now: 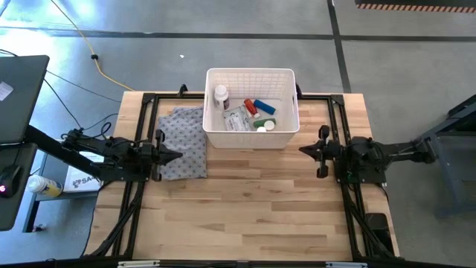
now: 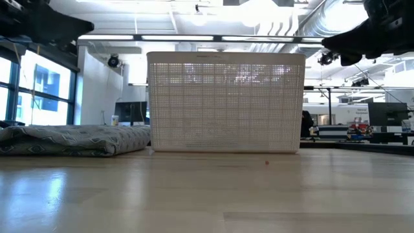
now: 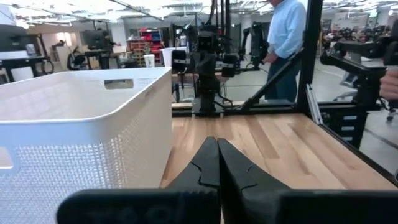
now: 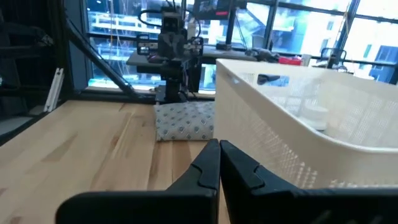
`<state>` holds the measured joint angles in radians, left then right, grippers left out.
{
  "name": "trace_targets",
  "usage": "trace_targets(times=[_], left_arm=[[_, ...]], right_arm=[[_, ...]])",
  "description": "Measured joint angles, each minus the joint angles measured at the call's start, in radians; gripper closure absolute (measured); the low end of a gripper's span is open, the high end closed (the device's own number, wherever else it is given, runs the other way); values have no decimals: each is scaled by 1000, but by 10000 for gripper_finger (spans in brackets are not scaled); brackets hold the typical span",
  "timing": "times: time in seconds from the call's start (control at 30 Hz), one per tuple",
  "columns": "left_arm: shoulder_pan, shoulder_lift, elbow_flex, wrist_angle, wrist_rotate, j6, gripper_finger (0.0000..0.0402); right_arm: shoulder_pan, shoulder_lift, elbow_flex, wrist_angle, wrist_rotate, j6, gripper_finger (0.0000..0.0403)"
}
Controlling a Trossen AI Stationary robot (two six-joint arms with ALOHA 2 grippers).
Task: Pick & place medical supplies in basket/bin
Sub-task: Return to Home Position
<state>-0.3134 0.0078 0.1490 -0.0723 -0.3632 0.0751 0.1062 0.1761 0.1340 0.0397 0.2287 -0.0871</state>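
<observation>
The white slotted basket [image 1: 251, 108] stands on the table at the far middle. In it lie a white pill bottle [image 1: 221, 94], a red white-capped bottle [image 1: 251, 107], a blue block [image 1: 264, 106], a crinkly packet [image 1: 236, 119] and a green tube [image 1: 262, 125]. My left gripper [image 1: 178, 155] is shut and empty, above the table over the grey cloth's near edge. My right gripper [image 1: 301, 150] is shut and empty, above the table near the basket's near right corner. Both grippers point toward each other. The basket also shows in the low view [image 2: 225, 102] and both wrist views [image 3: 81, 124] [image 4: 305, 124].
A folded grey patterned cloth [image 1: 183, 141] lies flat on the table left of the basket, and shows in the low view [image 2: 71, 139]. A person [image 3: 287, 37] stands beyond the table's right side. The near half of the wooden table [image 1: 245, 216] is bare.
</observation>
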Motion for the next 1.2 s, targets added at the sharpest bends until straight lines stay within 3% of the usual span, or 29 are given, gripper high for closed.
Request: trace_targets(times=[0.13,0.33,0.57,0.7,0.87,1.0,1.2], left_arm=[[0,0,0,-7,14,1,365],[52,0,0,14,51,21,380],[268,3,0,2,304,-47,372],[365,3,0,-17,398,-107,374],[408,3,-19,-50,428,-105,380],[405,1,-121,47,393,-105,379],[405,0,-131,69,384,-77,379]], right_arm=[[-107,-1,-38,81,-88,-24,402],[-249,-1,-78,115,-247,6,401],[-364,-1,-83,147,-353,6,402],[-410,-1,-83,149,-422,47,402],[-435,-1,-83,84,-433,58,402],[-433,-1,-85,45,-436,58,402],[-433,-1,-85,46,-393,21,402]])
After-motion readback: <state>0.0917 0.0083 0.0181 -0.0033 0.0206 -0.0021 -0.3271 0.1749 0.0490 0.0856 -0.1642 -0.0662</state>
